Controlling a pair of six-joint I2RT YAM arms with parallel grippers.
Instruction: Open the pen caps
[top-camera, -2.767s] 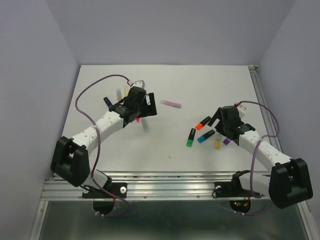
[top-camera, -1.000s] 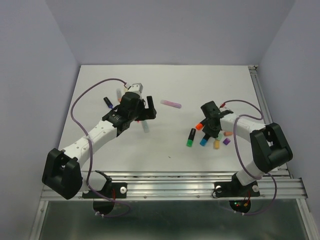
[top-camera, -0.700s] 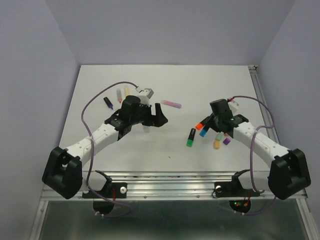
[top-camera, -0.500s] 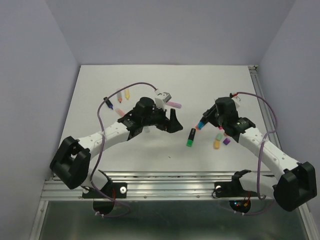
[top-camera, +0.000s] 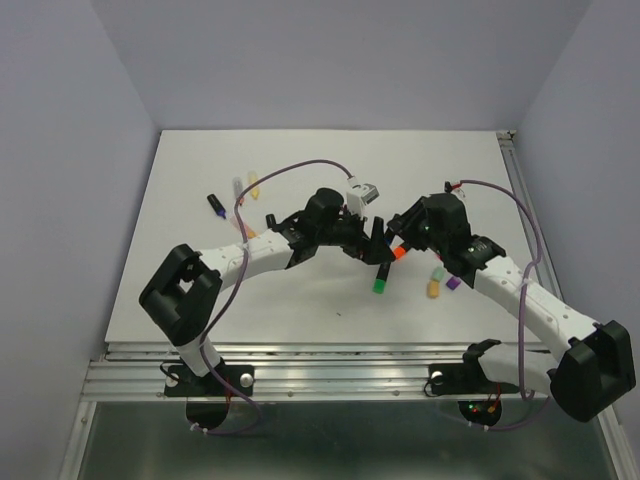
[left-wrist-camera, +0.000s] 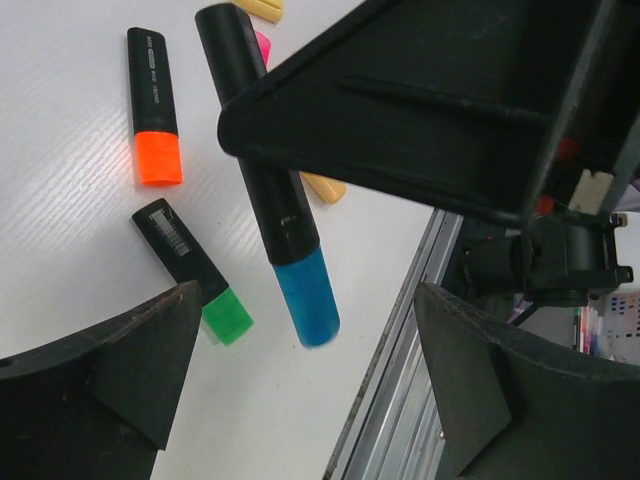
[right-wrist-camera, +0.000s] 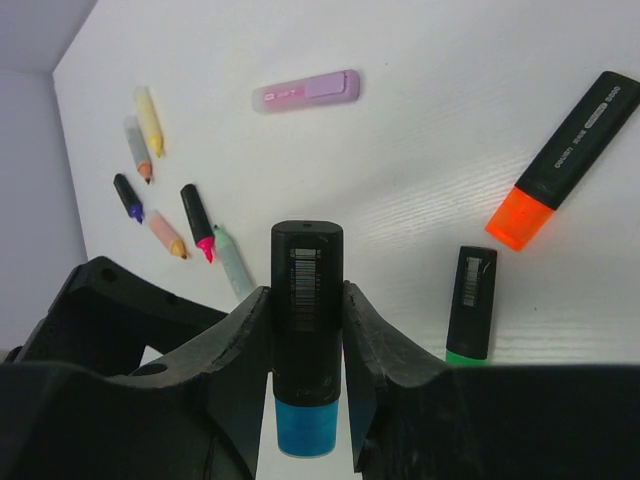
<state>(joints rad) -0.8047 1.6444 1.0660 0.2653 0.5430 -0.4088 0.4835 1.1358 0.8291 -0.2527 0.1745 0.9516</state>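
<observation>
Right wrist view: the right pincer (right-wrist-camera: 306, 300) is clenched on a blue-capped pen (right-wrist-camera: 306, 255), with one finger on each side of the black barrel. The blue cap (right-wrist-camera: 305, 428) points to 6 o'clock.
Label on held pen: a white barcode sticker sits on the barrel, and its digits are too small to read.
Orange-capped pen (right-wrist-camera: 570, 140): it lies on the table (top-camera: 400, 170) at 2 o'clock from the held pen. White print runs along the black barrel but is not legible.
Green-capped pen (right-wrist-camera: 470, 295): it lies at 3 o'clock and carries a barcode sticker. The cap end is partly cut off by the pincer body.
Lilac pen (right-wrist-camera: 306, 92): it lies at 12 o'clock with its cap on. A faint line of writing on it is unreadable.
Bare-tipped pens (right-wrist-camera: 148, 120): a loose cluster of six lies from 9 to 11 o'clock, with no print that can be made out.
Left pincer (left-wrist-camera: 305, 330): it is released, its fingers spread wide on either side of the blue cap and apart from it.
Loose caps, top view: a yellow cap (top-camera: 435, 288) and a purple cap (top-camera: 453, 282) lie at about 4 o'clock from the right pincer.
Hidden, left wrist view: a middle part of the held pen vanishes behind a dark finger of the right pincer. Both left fingers run off the bottom edge.
Hard to see, top view: the two pincers meet near the table's middle, and the held pen is barely visible between them.
</observation>
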